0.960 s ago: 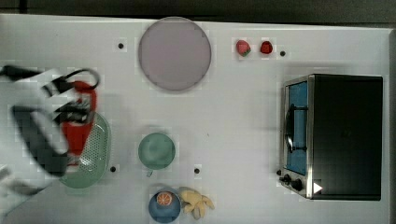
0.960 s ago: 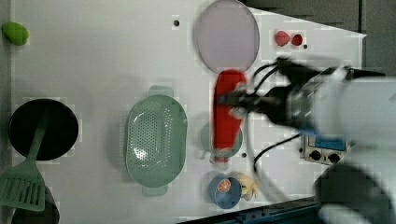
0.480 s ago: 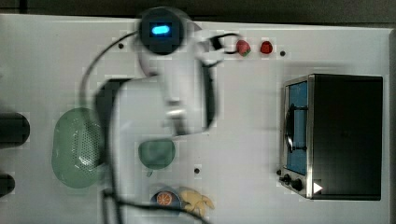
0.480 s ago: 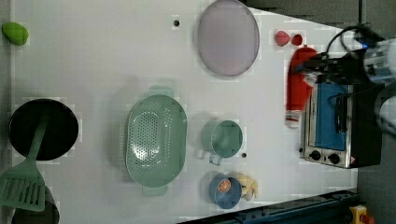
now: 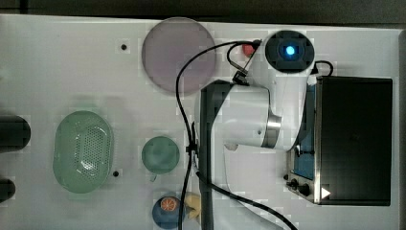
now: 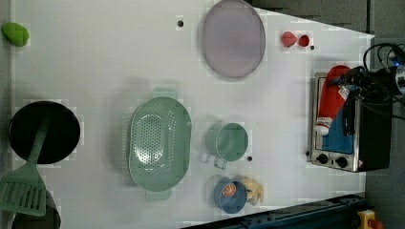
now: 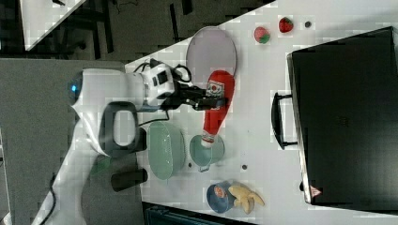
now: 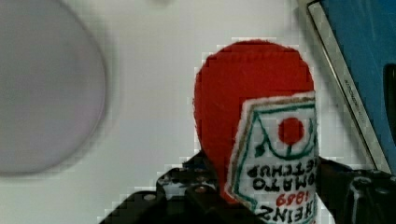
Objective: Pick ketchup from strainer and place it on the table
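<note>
Ketchup (image 7: pixel 217 108): I see it held in the air, clear of the strainer. In the right view it hangs lengthwise, white cap toward the green cup, red base toward the lilac plate. In the left view the ketchup (image 6: pixel 329 100) lies across the front of the toaster oven.

Gripper (image 7: pixel 210 99): I read its jaws as clamped on the bottle's labelled body, one dark finger on each side. In the wrist view the label shows between them, on the ketchup (image 8: pixel 254 130).

Arm (image 5: pixel 258 115): in the top view I see its white body stretched over the table between the plate and the oven, black cable looping round it. In the right view it reaches in level from the right view's left.

Strainer (image 6: pixel 160 141): mint green, resting on the table (image 6: pixel 95 71), nothing in it.

Cup (image 6: pixel 231 141): green, just beside the strainer.

Plate (image 6: pixel 233 38): lilac, round.

Toaster oven (image 5: pixel 352 141): black, at the top view's right.

Strawberries (image 6: pixel 288 39): two, near the table's far corner.

Blue bowl (image 6: pixel 229 194): beside a yellow toy.
</note>
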Action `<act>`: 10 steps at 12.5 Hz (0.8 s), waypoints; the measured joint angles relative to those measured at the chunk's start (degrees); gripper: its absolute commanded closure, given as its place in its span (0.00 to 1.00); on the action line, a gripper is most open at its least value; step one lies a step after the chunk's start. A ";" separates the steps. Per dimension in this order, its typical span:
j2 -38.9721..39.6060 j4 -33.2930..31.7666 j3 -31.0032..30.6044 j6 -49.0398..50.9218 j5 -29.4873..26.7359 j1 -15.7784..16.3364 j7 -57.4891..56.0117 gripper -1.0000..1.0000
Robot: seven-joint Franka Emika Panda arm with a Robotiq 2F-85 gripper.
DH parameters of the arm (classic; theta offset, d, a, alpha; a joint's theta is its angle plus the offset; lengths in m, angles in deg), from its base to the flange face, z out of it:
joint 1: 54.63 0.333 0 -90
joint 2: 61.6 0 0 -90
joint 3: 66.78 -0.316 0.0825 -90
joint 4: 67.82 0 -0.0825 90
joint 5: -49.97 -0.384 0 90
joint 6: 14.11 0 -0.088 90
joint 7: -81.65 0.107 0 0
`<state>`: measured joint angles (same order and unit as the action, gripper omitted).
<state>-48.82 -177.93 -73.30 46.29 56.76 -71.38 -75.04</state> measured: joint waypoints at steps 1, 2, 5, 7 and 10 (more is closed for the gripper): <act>-0.22 -2.41 0.31 -3.11 0.31 -0.01 -0.64 0.40; -0.49 -5.04 0.26 -5.40 0.70 0.10 -1.04 0.40; -0.47 -13.20 -0.22 -11.19 0.58 1.94 -1.27 0.40; -0.38 -18.13 -1.73 -15.47 0.71 3.01 -1.31 0.40; 1.19 -22.38 -3.77 -22.21 0.18 4.36 -1.38 0.40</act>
<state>-47.63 -200.31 -77.07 24.08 56.94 -67.03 -76.43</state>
